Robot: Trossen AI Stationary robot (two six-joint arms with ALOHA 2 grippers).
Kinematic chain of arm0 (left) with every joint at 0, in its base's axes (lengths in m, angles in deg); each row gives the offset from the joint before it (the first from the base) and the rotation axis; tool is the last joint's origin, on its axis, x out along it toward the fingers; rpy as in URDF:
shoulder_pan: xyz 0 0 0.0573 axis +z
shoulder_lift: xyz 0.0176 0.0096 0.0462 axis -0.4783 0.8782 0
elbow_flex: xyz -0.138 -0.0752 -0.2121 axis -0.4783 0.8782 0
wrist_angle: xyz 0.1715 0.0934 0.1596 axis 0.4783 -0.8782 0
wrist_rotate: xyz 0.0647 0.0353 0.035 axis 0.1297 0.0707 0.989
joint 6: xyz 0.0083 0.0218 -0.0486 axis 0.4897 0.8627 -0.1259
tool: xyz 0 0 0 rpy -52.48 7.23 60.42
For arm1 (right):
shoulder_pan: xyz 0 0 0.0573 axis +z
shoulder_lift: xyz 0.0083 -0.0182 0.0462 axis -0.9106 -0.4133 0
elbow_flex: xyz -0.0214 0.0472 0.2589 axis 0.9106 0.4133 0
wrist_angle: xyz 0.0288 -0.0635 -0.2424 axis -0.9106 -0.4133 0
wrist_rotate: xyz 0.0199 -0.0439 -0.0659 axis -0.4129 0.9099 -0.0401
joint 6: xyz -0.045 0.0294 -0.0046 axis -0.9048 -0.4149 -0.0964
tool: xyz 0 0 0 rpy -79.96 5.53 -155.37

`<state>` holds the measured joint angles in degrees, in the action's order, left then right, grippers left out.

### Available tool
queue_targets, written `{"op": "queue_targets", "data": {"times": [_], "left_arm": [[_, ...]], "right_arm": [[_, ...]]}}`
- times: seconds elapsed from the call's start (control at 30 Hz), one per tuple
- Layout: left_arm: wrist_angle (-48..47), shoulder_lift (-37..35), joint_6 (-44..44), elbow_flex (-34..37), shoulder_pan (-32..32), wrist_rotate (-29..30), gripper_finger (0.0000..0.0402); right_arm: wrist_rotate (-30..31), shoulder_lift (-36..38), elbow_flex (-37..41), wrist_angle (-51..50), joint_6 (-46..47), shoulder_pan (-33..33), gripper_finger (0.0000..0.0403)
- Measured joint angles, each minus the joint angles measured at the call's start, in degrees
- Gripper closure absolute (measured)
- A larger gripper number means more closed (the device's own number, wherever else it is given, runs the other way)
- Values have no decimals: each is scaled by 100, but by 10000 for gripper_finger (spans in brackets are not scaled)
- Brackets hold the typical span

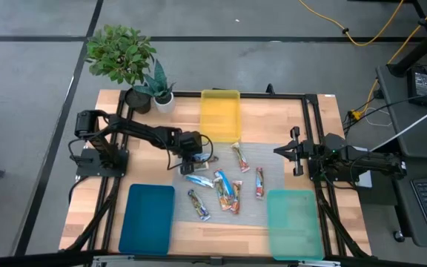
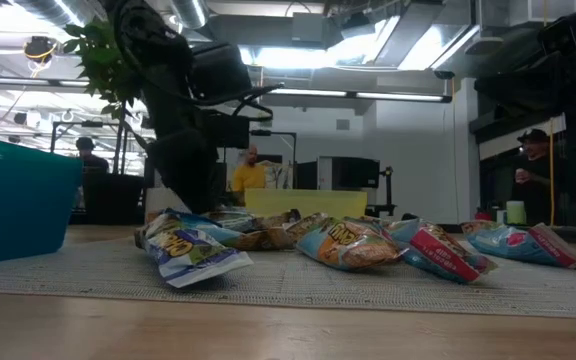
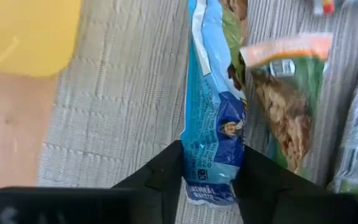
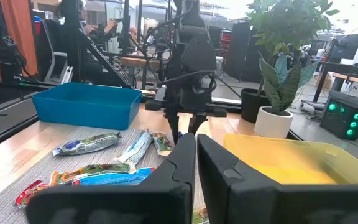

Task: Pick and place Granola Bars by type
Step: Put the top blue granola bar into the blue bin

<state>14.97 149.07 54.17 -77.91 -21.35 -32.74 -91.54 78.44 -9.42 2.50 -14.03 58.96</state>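
On the grey mat, left end effector: we see the left end effector [image 3: 211,180] down over the mat [image 1: 273,167] near the yellow tray [image 1: 220,113], its two dark fingers [image 3: 160,180] standing narrowly apart on either side of a blue-and-white bar [image 3: 213,134]; both fingers sit right against the wrapper's edges, and we cannot tell whether they press it.
Blue-and-white bar: it lies flat on the mat, its lower end between those fingers, with a green-and-orange bar [image 3: 288,93] just beside it.
Right end effector: we see the right end effector [image 4: 196,152] at the right side of the counter [image 1: 262,110], well apart from the bars, its fingers drawn together with nothing between them.
Granola Bars: the others [image 1: 228,189] are scattered over the middle of the mat, some overlapping, one red-and-white bar [image 1: 259,182] lying nearest the light teal tray [image 1: 295,222].
Trays: we see a dark blue tray [image 1: 147,219] at the front left of the counter, the light teal one at the front right, the yellow one at the back.
Plants: two potted plants [image 1: 136,70] stand at the back left corner of the counter.
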Motion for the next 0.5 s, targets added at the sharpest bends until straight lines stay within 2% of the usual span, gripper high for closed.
{"op": "queue_targets", "data": {"times": [0.23,0.4,0.5], "left_arm": [[-684,-108,-51,-652,0,5,337],[-1265,-300,103,-1407,0,25,366],[-1628,-526,150,-1882,0,259,372]], "right_arm": [[-2,-1,0,1,0,0,381],[-2,-2,0,1,-2,0,381],[0,-13,1,3,-1,0,381]]}}
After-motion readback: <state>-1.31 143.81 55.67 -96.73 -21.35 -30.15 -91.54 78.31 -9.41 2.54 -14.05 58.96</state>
